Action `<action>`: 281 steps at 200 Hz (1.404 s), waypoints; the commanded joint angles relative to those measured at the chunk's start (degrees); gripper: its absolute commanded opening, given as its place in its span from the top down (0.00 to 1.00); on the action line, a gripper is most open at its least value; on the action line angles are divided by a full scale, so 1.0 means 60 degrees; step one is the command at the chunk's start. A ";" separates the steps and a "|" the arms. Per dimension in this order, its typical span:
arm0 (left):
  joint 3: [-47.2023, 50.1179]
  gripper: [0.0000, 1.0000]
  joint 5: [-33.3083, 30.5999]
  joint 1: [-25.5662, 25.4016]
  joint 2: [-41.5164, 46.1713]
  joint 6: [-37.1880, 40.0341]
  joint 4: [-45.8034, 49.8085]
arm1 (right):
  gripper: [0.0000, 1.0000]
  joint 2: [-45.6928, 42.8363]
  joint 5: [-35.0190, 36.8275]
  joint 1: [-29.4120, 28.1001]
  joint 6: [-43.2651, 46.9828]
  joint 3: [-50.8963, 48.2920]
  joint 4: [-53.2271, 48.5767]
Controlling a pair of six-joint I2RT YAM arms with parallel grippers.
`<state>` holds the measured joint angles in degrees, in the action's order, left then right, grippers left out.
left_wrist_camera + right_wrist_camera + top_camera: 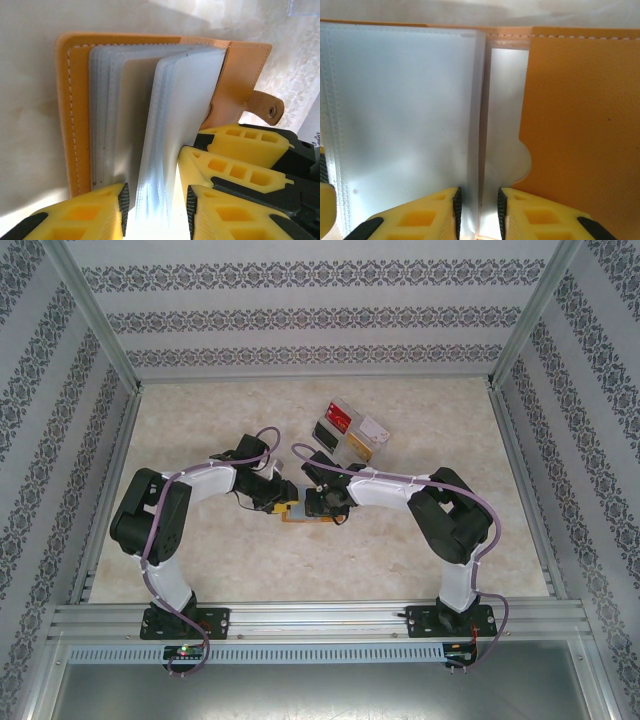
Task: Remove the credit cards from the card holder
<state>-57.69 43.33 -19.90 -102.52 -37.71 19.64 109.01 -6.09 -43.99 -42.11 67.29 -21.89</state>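
Grippers left and right, both narrowly parted around card holder sleeves.

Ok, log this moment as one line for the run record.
card holder: open on table | left end effector: around clear sleeves | right end effector: around one sleeve | cards: in tray

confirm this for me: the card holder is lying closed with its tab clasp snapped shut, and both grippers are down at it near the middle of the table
Not closed. The card holder lies open, its clear sleeves fanned up and its tab clasp hanging free, as the left wrist view shows. The rest holds: the left gripper and right gripper are both down at it near the middle of the table.
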 commanded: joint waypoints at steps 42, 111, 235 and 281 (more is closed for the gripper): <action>-0.0161 0.68 0.1062 -0.0147 -0.0111 -0.0148 -0.1025 | 0.71 0.0254 -0.0008 0.0114 -0.0031 -0.0428 0.0044; -0.0091 0.72 0.1758 -0.0272 -0.0001 -0.0758 -0.1875 | 0.71 -0.1141 -0.0536 0.0463 0.0250 -0.0612 0.0434; -0.0594 0.42 0.2002 -0.0895 -0.0773 -0.2007 -0.3375 | 0.62 -0.3478 0.0323 0.0794 0.0338 -0.2052 0.0721; -0.0895 0.32 0.1870 -0.1127 -0.1185 -0.2269 -0.3685 | 0.59 -0.4037 0.0531 0.0938 0.0324 -0.2439 0.0965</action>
<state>-60.95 54.83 -25.23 -107.98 -49.93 0.49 86.83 -4.32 -38.72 -41.39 53.82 -18.31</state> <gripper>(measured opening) 0.659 0.404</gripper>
